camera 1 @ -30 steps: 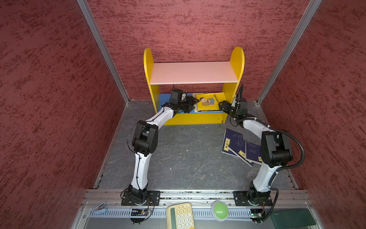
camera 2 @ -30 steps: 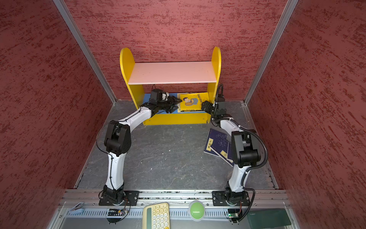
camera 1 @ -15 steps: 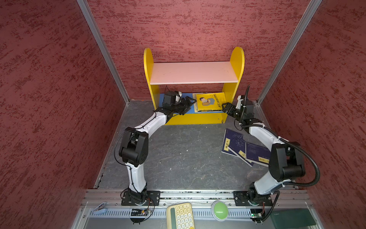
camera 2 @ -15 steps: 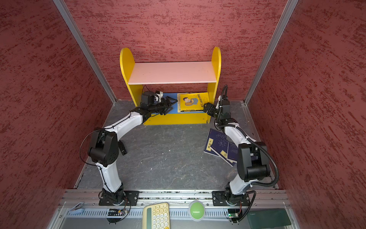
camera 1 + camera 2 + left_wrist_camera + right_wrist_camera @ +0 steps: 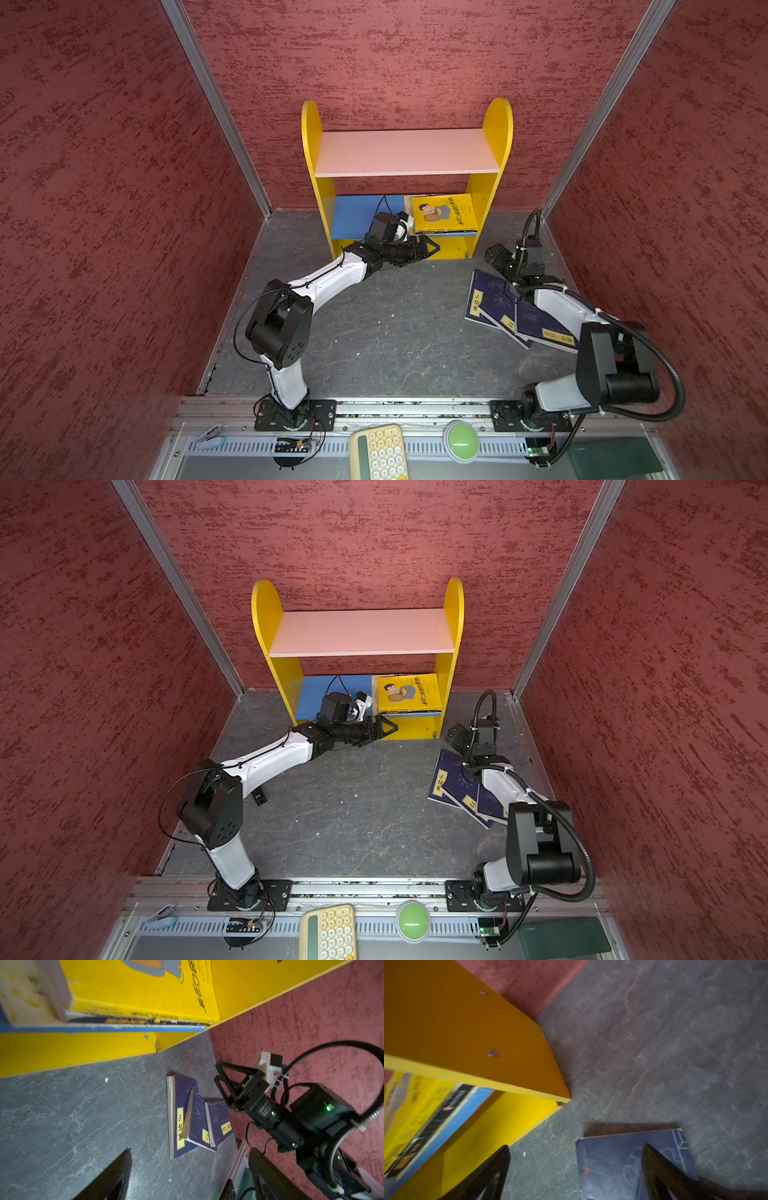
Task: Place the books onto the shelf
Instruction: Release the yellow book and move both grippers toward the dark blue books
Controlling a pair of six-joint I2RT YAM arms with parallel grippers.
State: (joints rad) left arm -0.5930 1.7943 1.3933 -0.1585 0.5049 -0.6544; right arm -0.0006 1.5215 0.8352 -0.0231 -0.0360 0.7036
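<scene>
Keypad [image 5: 378, 453], green button [image 5: 460, 441] and dark slab [image 5: 615, 455] line the front rail. The left gripper [image 5: 430, 248], wide open and empty, sits just before the shelf [image 5: 496, 124], below the yellow book [image 5: 442, 212] on its blue board. The right gripper [image 5: 492, 254] is also spread and empty, beside three navy books [image 5: 490, 299] on the floor, its arm crossing them. Only the wrist views make out a black book [image 5: 128, 1020] under the yellow.
</scene>
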